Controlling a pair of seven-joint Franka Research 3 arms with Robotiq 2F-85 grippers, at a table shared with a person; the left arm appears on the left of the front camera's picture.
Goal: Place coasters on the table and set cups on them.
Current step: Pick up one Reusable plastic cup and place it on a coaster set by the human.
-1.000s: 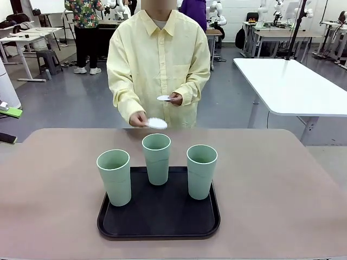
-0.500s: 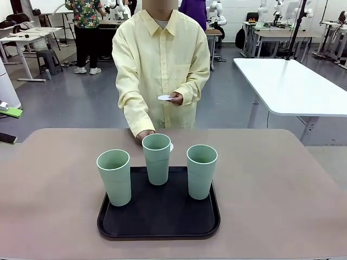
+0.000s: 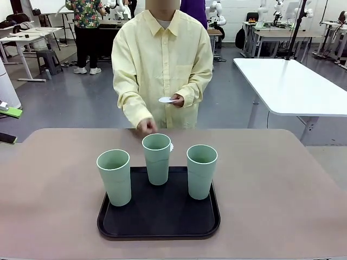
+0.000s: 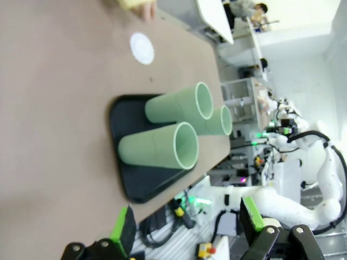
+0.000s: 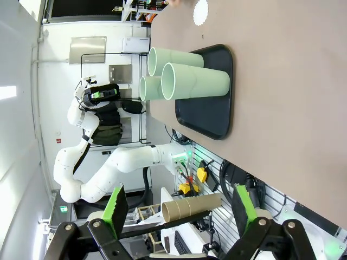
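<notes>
Three cups [image 3: 156, 157] are standing upright on the black tray [image 3: 158, 219], which is sitting on the table [image 3: 271, 184]. One coaster [image 4: 142, 47] is lying flat on the table just beyond the tray, behind the middle cup. The person is holding a second coaster [image 3: 166, 99] in one hand [image 3: 177, 100]; the other hand [image 3: 146, 127] is hovering over the table's far edge. The left gripper [image 4: 187, 230] is standing spread, gripping nothing. The right gripper [image 5: 179, 214] is likewise spread and empty.
</notes>
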